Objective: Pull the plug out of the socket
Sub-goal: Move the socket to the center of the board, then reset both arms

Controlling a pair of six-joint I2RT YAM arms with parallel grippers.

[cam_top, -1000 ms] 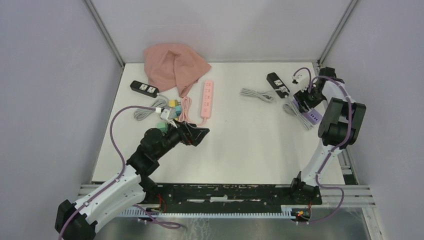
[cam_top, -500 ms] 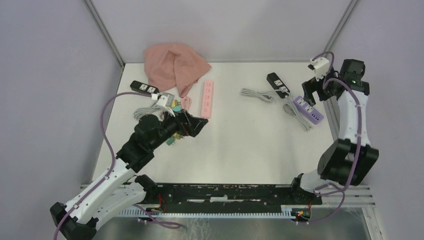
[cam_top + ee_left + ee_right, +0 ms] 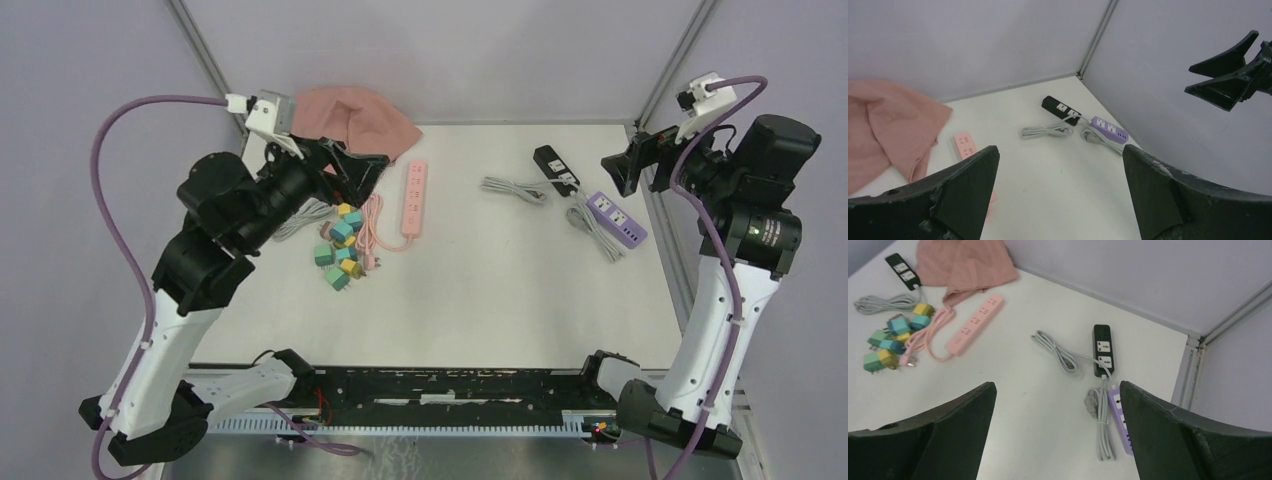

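The right gripper [image 3: 1055, 387] hangs high at the far right, jaws wide and empty. The black socket strip [image 3: 1103, 349] lies below, just left of it, beside a purple strip [image 3: 1122, 421]. The left gripper [image 3: 1060, 150] also gapes empty, well away.

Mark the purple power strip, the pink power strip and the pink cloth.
purple power strip [image 3: 617, 220], top view, middle of its socket face.
pink power strip [image 3: 413, 200], top view, middle of its body.
pink cloth [image 3: 360, 125], top view, centre of the fabric.
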